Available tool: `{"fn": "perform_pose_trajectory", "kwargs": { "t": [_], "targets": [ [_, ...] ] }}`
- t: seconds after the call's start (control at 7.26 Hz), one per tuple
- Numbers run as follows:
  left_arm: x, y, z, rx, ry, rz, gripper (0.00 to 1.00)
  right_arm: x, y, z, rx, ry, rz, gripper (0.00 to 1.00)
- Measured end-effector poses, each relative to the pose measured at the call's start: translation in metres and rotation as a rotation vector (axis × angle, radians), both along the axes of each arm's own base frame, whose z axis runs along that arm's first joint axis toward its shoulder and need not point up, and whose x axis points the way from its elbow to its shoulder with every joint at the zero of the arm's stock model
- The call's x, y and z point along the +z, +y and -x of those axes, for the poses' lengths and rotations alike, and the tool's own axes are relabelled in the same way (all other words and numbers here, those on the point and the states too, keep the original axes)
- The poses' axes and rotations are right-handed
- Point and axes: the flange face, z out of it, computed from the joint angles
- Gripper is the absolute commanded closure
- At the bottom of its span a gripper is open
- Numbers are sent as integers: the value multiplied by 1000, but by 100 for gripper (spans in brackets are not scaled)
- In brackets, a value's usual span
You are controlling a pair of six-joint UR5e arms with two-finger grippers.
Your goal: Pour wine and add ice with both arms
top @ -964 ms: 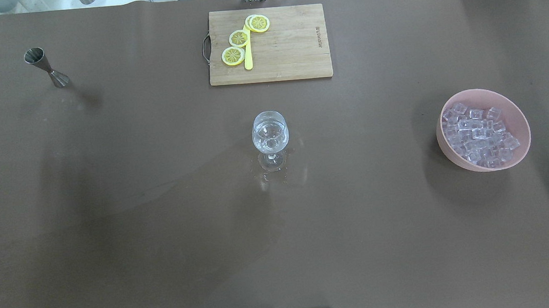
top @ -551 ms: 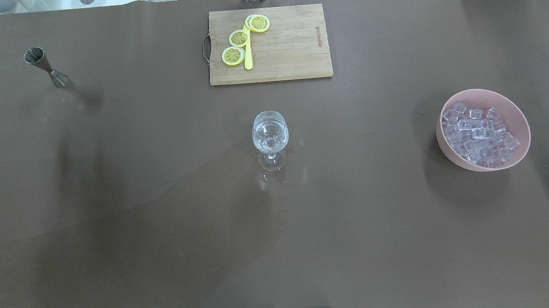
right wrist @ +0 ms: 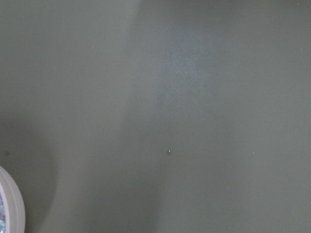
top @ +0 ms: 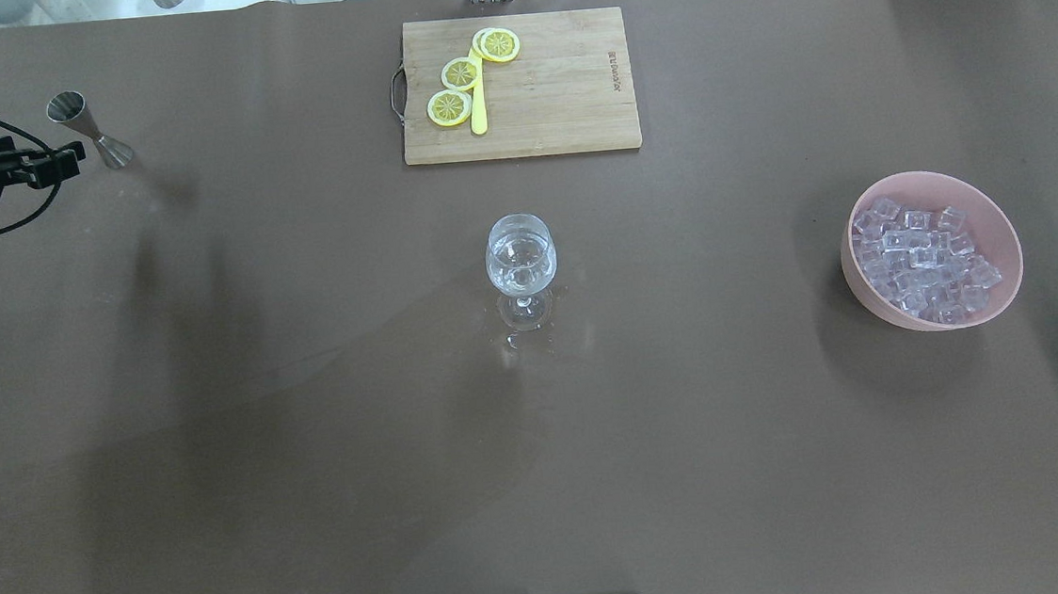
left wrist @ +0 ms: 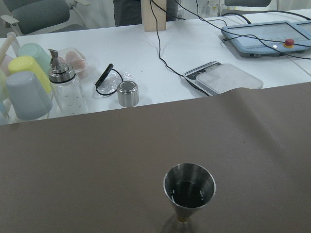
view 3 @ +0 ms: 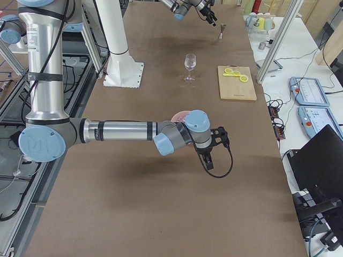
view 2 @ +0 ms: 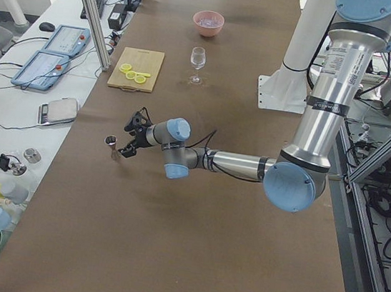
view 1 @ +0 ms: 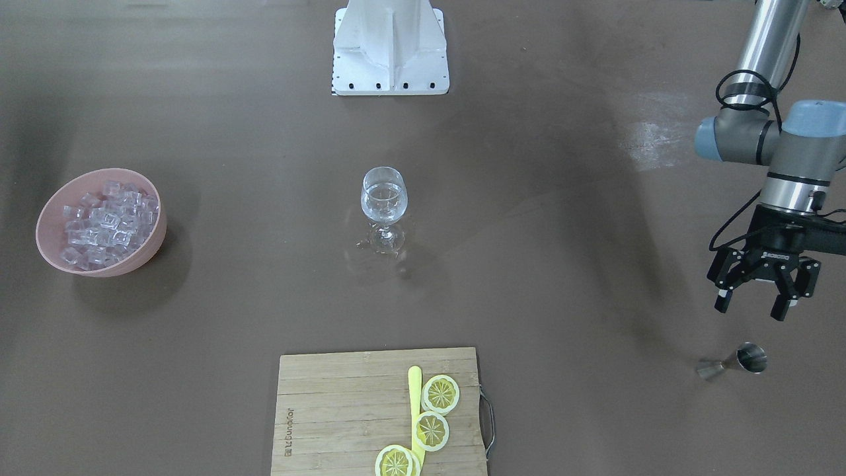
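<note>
A steel jigger [top: 91,131] stands at the table's far left, also in the front view [view 1: 733,363] and left wrist view [left wrist: 189,191], with glints inside it. My left gripper [view 1: 751,309] is open and empty, hovering just short of the jigger; it also shows overhead [top: 70,161]. A stemmed wine glass [top: 520,260] stands mid-table with clear wine low in it. The ice [top: 922,257] is heaped in a pink bowl [top: 1000,227] at the right. My right gripper [view 3: 224,137] hovers near that bowl; it is open.
A wooden cutting board [top: 560,96] with lemon slices [top: 460,74] and a yellow knife lies at the far middle. The white pedestal base [view 1: 390,46] is at the near edge. Cups, a shaker and a scale stand on the white bench [left wrist: 160,53] beyond the table.
My left arm has come into the overhead view from the left edge and moved right, towards the jigger. The glass, bowl and board have not moved.
</note>
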Motion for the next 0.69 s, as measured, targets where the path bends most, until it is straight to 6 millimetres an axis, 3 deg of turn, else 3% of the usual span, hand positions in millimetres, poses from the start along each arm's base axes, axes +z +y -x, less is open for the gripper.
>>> {"fn": "perform_pose_trajectory", "kwargs": {
  "t": [0.14,0.41,0.69],
  "targets": [
    [5,5,-11,-15,3,-6,2,-1,-1,0,-1,0,-2,0],
    [33,10,-10,-67,23,-16,2,-4,-3,2,2,-3,-2,0],
    [32,1,-10,-142,61,-21,2,-5,-4,4,0,-3,-3,0]
  ]
}}
